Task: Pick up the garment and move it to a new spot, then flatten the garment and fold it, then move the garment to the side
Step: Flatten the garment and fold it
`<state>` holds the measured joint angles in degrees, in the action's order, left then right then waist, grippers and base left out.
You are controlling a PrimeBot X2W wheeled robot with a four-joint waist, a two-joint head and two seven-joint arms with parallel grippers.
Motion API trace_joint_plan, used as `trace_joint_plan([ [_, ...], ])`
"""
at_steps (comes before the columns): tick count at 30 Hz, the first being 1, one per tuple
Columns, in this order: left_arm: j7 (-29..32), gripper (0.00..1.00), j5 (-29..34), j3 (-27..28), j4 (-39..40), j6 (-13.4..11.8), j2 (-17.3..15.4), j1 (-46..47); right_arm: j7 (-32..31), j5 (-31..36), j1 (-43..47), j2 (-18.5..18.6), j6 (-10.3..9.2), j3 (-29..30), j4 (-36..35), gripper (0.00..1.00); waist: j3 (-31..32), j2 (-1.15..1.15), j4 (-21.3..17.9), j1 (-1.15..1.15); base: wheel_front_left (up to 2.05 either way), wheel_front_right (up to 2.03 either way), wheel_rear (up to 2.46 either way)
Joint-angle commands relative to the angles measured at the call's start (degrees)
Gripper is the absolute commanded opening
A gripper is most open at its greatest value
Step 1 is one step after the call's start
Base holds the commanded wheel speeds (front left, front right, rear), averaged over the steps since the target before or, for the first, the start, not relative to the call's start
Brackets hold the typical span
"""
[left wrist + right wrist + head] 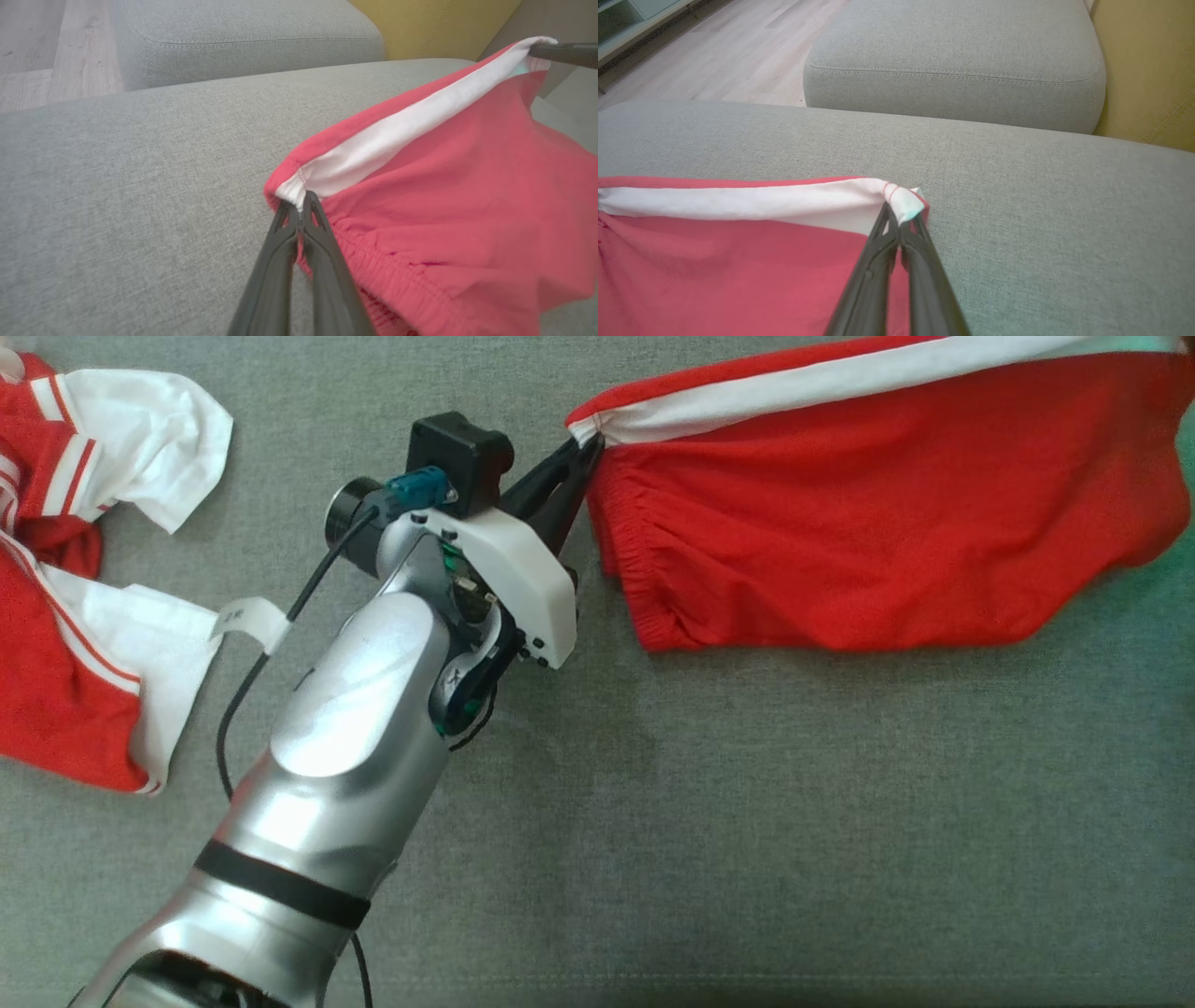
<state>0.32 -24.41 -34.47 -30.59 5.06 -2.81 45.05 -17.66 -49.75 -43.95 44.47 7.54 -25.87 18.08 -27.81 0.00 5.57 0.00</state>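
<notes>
Garment, red with white stripe, is stretched over grey sofa cushion; one stripe end is clamped by left gripper fingers, the other by right gripper fingers.

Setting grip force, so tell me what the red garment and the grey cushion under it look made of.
Red garment: soft matte knit, probably cotton or polyester jersey; it drapes and puckers along the elastic hem. Grey cushion: coarse woven upholstery, matte, with a visible heathered weave.
</notes>
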Motion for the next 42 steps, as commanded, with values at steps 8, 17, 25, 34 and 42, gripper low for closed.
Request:
trace_joint_plan([
  [8, -2.4, 1.0, 0.1, 1.1, -0.8, -1.7, -0.7, 1.4, 7.6, -2.1, -1.8, 0.7, -0.05, -3.7, 3.6, 1.0, 1.9, 0.0, -0.2, 0.0, 0.0, 0.0, 0.0],
  [17, -13.7, 1.0, 4.2, 2.2, 2.2, -11.4, -2.8, -9.7, 14.0, -2.7, 8.5, 0.0, -0.05, -2.6, 6.1, 1.0, 9.6, 0.0, -1.5, 0.0, 0.0, 0.0, 0.0],
  [25, -15.3, 1.0, 7.7, 5.0, 15.1, -19.1, -2.1, -24.7, 15.3, 0.9, 14.3, -5.0, -0.05, 3.6, 16.0, 1.0, 13.9, 0.0, 2.3, 0.0, 0.0, 0.0, 0.0],
  [34, -15.3, 1.0, 11.3, 3.7, 22.9, -20.0, -0.4, -33.8, 14.6, 8.2, 10.8, -8.6, -0.05, 8.8, 30.3, 1.0, 12.2, 0.0, 10.6, 0.0, 0.0, 0.0, 0.0],
  [42, -15.3, 1.0, 11.9, 2.2, 23.7, -19.9, -0.1, -33.4, 12.6, 10.4, 8.4, -11.7, -0.05, 7.9, 37.1, 1.0, 10.9, 0.0, 13.1, 0.0, 0.0, 0.0, 0.0],
])
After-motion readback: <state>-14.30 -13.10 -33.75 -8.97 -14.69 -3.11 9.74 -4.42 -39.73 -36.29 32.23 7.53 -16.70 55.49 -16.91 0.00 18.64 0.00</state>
